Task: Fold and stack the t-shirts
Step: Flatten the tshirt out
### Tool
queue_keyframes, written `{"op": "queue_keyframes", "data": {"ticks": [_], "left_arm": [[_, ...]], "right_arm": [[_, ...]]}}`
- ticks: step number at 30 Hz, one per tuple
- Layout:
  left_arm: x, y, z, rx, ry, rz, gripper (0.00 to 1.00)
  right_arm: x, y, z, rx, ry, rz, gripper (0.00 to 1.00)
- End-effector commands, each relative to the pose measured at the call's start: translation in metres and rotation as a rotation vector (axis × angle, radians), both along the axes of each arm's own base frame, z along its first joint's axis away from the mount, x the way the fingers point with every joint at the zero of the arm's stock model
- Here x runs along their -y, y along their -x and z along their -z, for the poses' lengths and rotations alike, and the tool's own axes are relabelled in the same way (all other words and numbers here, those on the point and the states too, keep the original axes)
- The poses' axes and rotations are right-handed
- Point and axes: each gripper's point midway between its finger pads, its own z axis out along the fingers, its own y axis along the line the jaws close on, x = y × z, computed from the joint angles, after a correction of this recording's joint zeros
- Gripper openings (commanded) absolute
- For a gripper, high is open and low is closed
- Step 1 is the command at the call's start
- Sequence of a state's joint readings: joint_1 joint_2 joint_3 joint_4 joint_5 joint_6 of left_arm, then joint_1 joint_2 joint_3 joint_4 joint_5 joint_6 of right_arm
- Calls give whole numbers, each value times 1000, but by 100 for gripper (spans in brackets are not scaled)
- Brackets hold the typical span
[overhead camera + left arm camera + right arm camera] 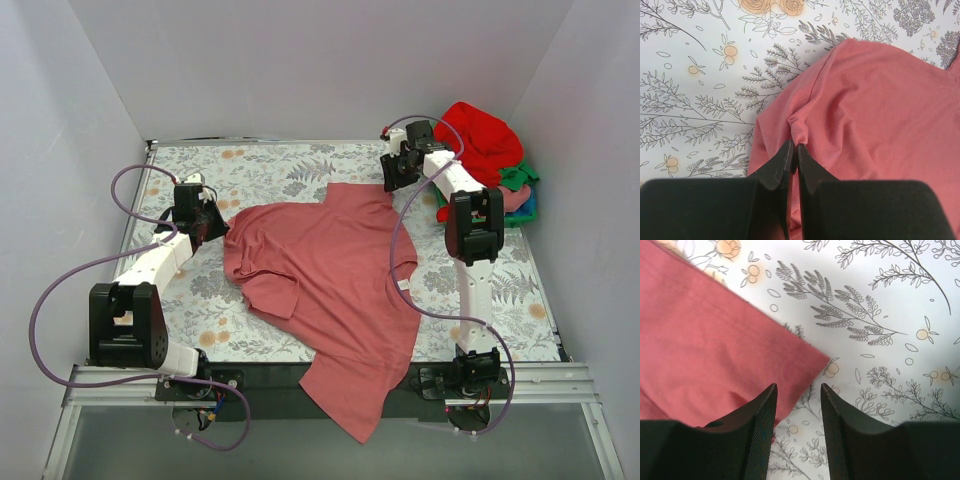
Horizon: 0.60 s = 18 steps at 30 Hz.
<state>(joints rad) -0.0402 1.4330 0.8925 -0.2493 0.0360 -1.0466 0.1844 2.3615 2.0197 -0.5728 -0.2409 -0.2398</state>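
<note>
Reaching from its base at the near-left corner, the left arm bends at a black elbow. Its white forearm runs toward 1 o'clock, ending in the left gripper at the 9 o'clock edge of the dusty rose-pink cotton t-shirt. In the left wrist view its fingers are pressed together, with a small pucker of the shirt's fabric pinched at their tips.

The t-shirt lies spread and rumpled across the middle of the floral-print table cover. Its lower end hangs over the near edge at 6 o'clock.

The right arm rises from the near-right base and bends at a black elbow. From there the forearm angles toward 11 o'clock to the right gripper, at the shirt's 1 o'clock corner. Its jaws stand parted. The stitched hem corner lies by one finger, and mostly bare cover shows in the gap, so nothing is held.

At 2 o'clock sits a heap of bright red, green and pink t-shirts.
</note>
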Motion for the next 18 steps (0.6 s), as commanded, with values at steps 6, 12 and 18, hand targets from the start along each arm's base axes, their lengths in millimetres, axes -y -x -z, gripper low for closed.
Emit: {"op": "queue_keyframes", "data": {"ticks": [6,12,18], "left_arm": [[-4,-3,-11,44,-17,-2,0],[-4,-3,-9,41,-17,-2,0],[-4,-4,-9,41,-18,1,0]], "right_arm": [[5,-22,9,17,-2,30,48],[-1,-22,22,-10,-34,17,48],[-4,-13,32,-46,-50,3,45]]}}
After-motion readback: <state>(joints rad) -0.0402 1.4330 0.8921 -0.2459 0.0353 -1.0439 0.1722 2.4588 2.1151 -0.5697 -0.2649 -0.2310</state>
